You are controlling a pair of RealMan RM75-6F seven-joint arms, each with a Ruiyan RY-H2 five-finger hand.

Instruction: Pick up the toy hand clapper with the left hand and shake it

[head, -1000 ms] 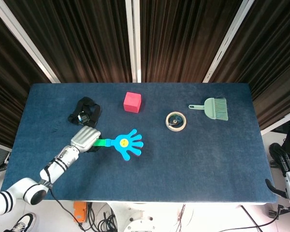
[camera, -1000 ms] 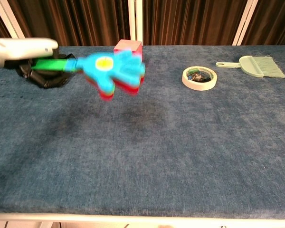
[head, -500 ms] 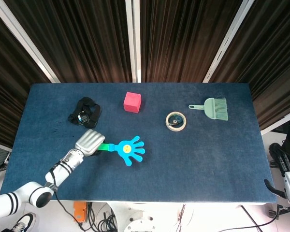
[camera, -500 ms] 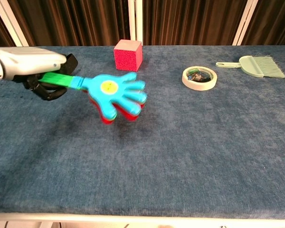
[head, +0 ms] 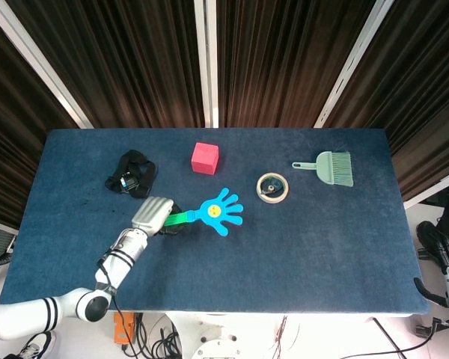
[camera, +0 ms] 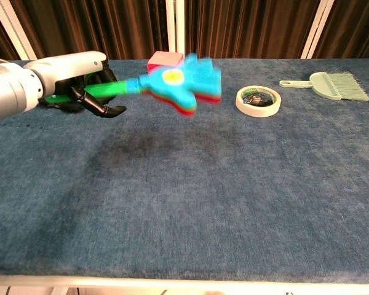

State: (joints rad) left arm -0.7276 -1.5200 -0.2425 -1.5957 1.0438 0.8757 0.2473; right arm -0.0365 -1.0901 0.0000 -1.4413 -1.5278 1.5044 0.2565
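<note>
Swung to the right since half a second ago, the toy clapper (camera: 183, 84) hangs blurred above the blue table (camera: 234, 184), its palm end now in front of the red cube (head: 204, 158) and nearer the tape roll (head: 272, 187). Gripping the green handle with fingers curled round it, the left hand (head: 153, 214) carries the toy clear of the cloth, apparently mid-shake. Only part of the right hand (head: 443, 250) shows at the right edge, off the table, its pose unreadable.
</note>
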